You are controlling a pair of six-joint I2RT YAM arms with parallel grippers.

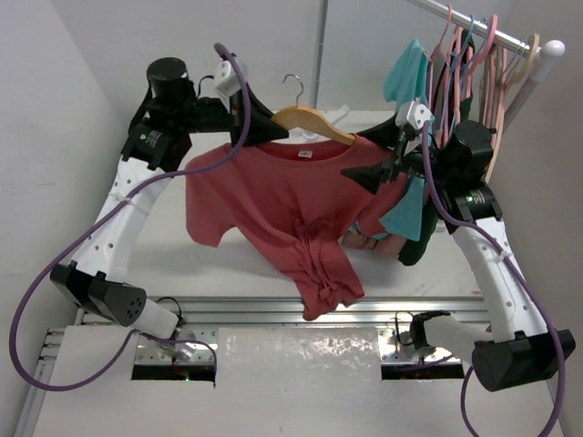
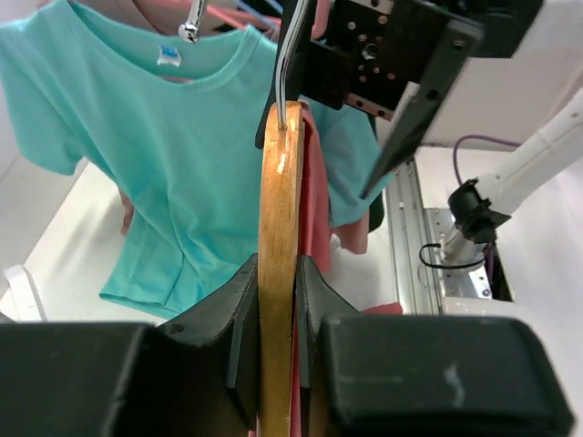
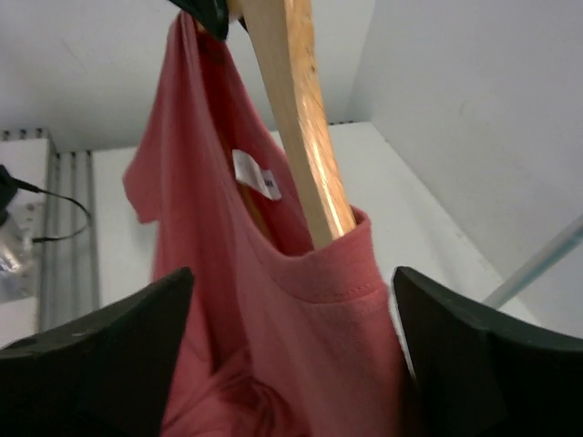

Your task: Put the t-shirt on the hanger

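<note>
The t-shirt is hanging above the worktop, with one arm of the hanger poking into its neck opening. The left fingers are pinching the hanger's other arm tightly. The right fingers are standing wide apart on either side of the collar.

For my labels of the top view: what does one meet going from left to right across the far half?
left gripper → hanger → right gripper → teal shirt → pink hangers. The t-shirt spans several, so left out.
</note>
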